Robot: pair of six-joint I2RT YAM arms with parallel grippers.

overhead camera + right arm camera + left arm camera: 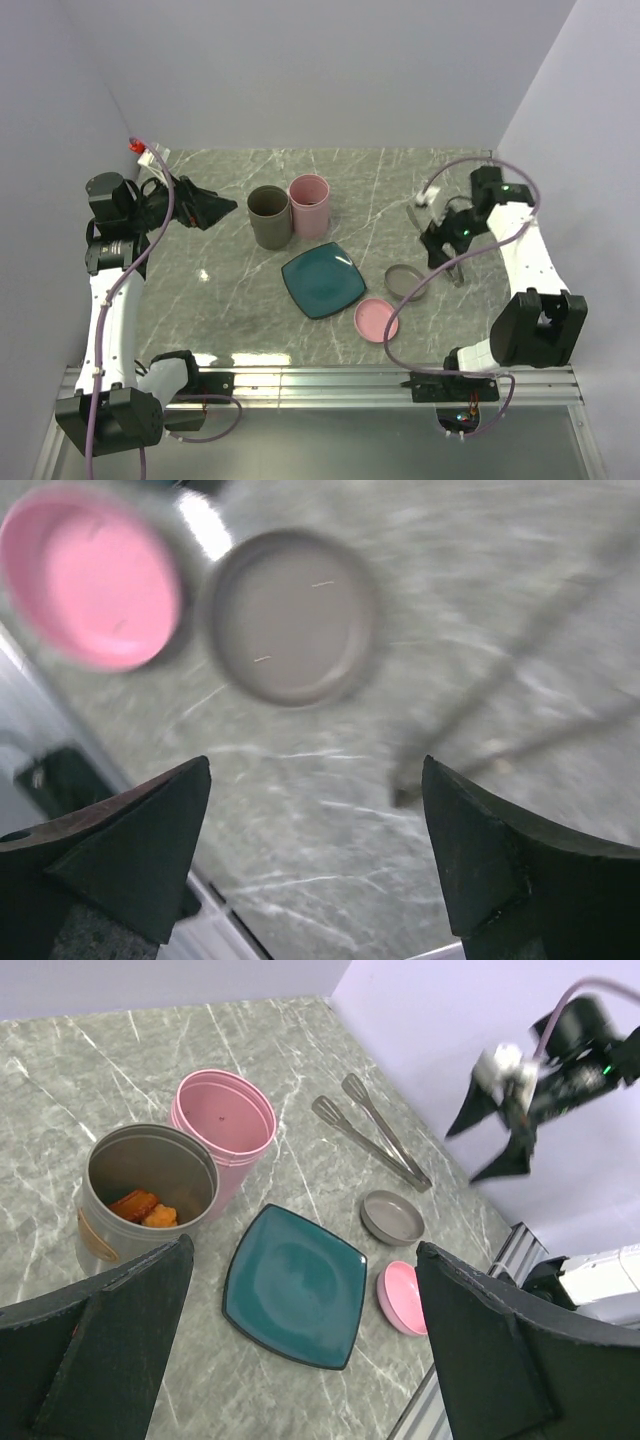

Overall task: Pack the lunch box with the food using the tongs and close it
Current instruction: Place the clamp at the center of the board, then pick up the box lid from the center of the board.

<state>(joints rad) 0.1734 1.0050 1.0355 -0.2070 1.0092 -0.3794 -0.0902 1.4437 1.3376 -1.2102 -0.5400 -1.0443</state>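
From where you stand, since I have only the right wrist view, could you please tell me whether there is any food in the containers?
Observer: Yes. In the left wrist view, the grey container holds at least two food pieces at its bottom, one red-brown and one orange.
Operator: Thank you. Is any food lying outside it?
Observer: None that I can see. The teal plate is bare in both the top view and the left wrist view.
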